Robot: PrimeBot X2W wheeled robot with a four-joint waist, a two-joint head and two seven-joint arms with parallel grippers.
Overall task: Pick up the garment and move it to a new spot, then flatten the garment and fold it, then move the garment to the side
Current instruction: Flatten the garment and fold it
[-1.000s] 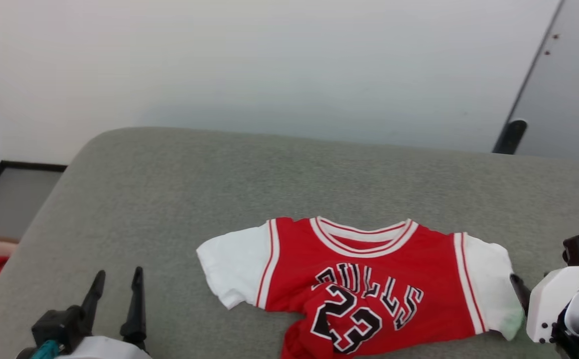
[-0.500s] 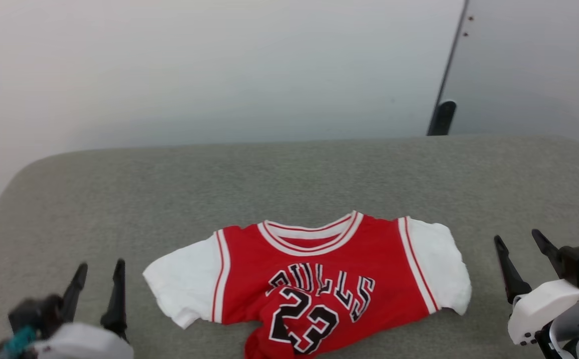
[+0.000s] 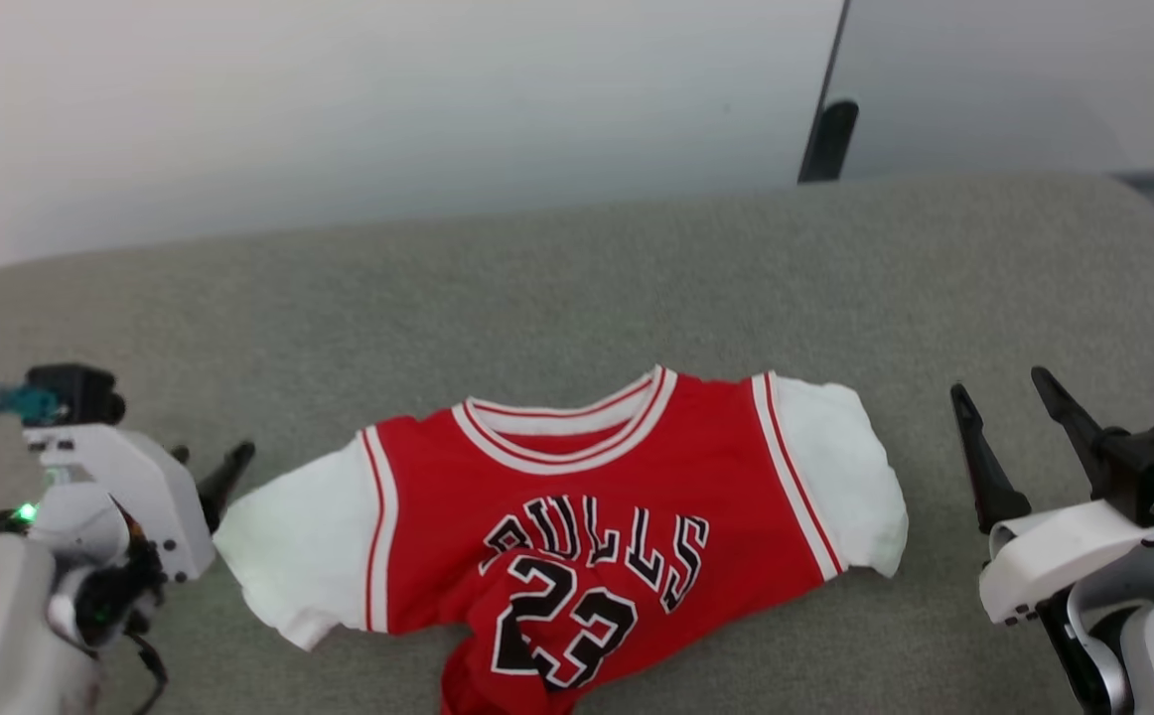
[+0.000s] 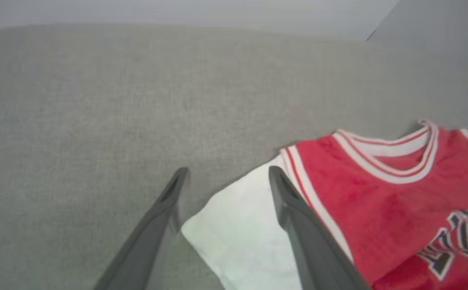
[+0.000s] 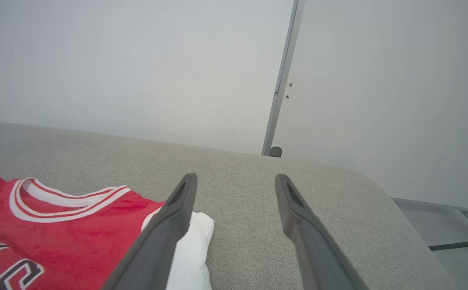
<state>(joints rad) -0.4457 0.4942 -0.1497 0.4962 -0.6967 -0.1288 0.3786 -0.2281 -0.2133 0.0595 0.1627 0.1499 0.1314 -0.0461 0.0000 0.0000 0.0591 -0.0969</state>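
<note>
The garment point(image 3: 577, 516) lies face up on the grey padded surface point(image 3: 577, 278). It is a red jersey with white sleeves, a striped collar and black lettering, and its lower hem is bunched under the number. My left gripper point(image 3: 212, 454) is open and points sideways at the white left sleeve point(image 3: 289, 556). In the left wrist view the gripper point(image 4: 228, 174) straddles that sleeve's corner point(image 4: 238, 229) well above the cloth. My right gripper point(image 3: 997, 385) stands open, a little right of the right sleeve point(image 3: 845, 487). In the right wrist view the gripper point(image 5: 236, 179) holds nothing.
A pale wall rises behind the padded surface, with a dark post point(image 3: 828, 139) at the seam between wall panels. The surface's rounded right corner point(image 5: 379, 189) drops off to a floor with a metal frame leg point(image 5: 459, 243). Bare grey padding stretches beyond the collar.
The head camera has swung, shifting the whole picture. My left gripper has turned to point sideways at the left sleeve. The right gripper has drawn clear of the right sleeve.
</note>
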